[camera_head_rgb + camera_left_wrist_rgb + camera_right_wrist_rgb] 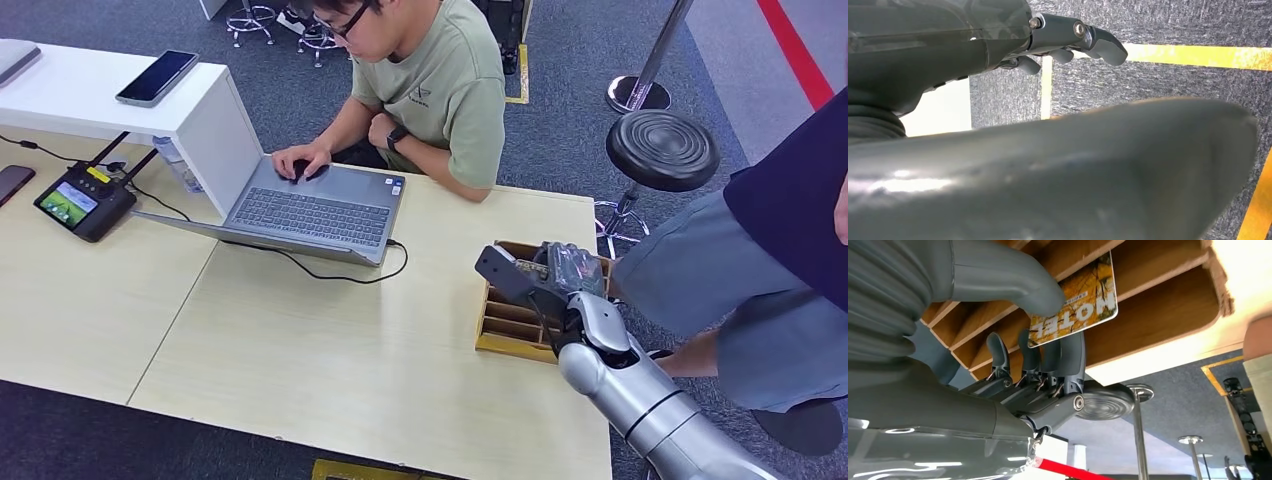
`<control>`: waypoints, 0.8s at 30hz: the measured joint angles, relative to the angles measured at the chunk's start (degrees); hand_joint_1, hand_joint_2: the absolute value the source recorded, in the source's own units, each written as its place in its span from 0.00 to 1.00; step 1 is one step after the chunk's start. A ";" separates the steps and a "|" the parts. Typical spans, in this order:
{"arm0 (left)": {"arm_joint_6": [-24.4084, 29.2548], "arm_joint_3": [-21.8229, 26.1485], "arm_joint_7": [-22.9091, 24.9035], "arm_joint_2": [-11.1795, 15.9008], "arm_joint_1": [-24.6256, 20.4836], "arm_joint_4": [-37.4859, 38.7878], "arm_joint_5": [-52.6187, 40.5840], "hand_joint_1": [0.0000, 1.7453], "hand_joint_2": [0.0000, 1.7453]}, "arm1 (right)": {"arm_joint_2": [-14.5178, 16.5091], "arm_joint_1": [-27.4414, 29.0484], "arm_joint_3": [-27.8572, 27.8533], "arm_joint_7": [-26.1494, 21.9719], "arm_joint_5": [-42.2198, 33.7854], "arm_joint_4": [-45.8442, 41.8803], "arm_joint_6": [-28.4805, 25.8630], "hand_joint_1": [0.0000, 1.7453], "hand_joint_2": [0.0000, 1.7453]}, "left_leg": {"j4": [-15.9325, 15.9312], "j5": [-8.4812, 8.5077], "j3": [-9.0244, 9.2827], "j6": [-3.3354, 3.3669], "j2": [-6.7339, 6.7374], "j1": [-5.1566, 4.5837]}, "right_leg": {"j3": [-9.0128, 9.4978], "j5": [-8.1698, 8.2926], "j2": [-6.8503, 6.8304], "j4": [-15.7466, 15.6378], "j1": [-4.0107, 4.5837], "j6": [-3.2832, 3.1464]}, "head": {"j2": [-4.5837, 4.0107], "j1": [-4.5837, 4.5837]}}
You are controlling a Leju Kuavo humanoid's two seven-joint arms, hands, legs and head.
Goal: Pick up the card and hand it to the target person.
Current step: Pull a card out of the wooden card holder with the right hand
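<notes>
A card printed with yellow leaves and the word HOTEL stands among the slots of a wooden box. My right hand pinches it, thumb on one face and fingers on the other. In the head view that hand sits over the box at the table's right edge, partly hiding the card. My left hand hangs over grey carpet with its fingers apart and nothing in it. One person in a dark top and grey shorts stands close to the right of the table.
A seated person in a green shirt types on a laptop at the far side. A black stool and a post base stand behind the box. A small screen device and cables lie at the left.
</notes>
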 joint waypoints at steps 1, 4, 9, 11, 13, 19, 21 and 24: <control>0.00 0.00 0.00 0.00 0.00 0.00 0.01 0.00 0.00 | 0.15 0.08 0.00 -0.13 0.12 0.01 0.00 0.95 1.00 | 0.00 0.00 0.00 0.00 0.00 0.00 | 0.00 0.00 0.00 0.00 0.00 0.00 | 0.00 0.00; 0.00 0.00 0.00 0.00 0.00 0.00 0.01 0.00 0.00 | 0.62 0.22 0.00 -0.36 0.40 0.01 -0.06 1.00 1.00 | 0.00 0.00 0.00 0.00 0.00 0.00 | 0.00 0.00 0.00 0.00 0.00 0.00 | 0.00 0.00; 0.11 0.00 -0.04 0.00 0.00 0.00 -0.01 0.00 0.00 | 1.04 0.36 0.00 -0.41 0.49 0.01 -0.39 1.00 1.00 | 0.00 0.00 0.01 0.00 0.01 0.00 | 0.00 0.00 0.01 0.00 0.00 0.00 | 0.00 0.00; 0.16 -0.01 -0.10 0.00 0.00 0.00 -0.16 0.00 0.00 | 1.12 0.43 0.00 -0.42 0.50 0.01 -0.52 1.00 1.00 | 0.00 0.00 0.01 0.00 0.00 0.00 | 0.00 0.00 0.01 0.00 0.00 0.00 | 0.00 0.00; 0.30 -0.02 -0.14 0.00 0.00 0.00 -0.62 0.00 0.00 | 1.13 0.47 0.00 -0.42 0.52 0.01 -0.62 1.00 1.00 | 0.00 0.00 0.01 0.00 0.00 0.00 | 0.00 0.00 0.00 0.00 0.00 0.00 | 0.00 -0.01; 0.57 -0.02 -0.59 0.00 0.00 0.00 -0.79 0.00 0.00 | 1.13 0.58 0.00 -0.42 0.78 0.00 -0.68 1.00 1.00 | 0.00 0.00 0.02 0.00 0.00 0.00 | 0.00 0.00 0.01 0.00 0.00 0.00 | 0.00 -0.01; 0.57 -0.02 -0.49 0.00 0.00 0.00 -0.75 0.00 0.00 | 1.13 0.59 0.00 -0.41 0.86 0.00 -0.68 1.00 1.00 | 0.00 0.00 0.02 0.00 0.00 0.00 | 0.00 0.00 0.01 0.00 0.00 0.00 | 0.00 -0.01; 0.58 -0.02 -0.40 0.00 0.00 0.00 -0.75 0.00 0.00 | 1.13 0.59 0.00 -0.32 0.99 -0.01 -0.74 1.00 1.00 | 0.00 0.00 0.02 0.00 0.00 0.00 | 0.00 0.00 0.01 0.00 0.00 0.00 | 0.00 0.00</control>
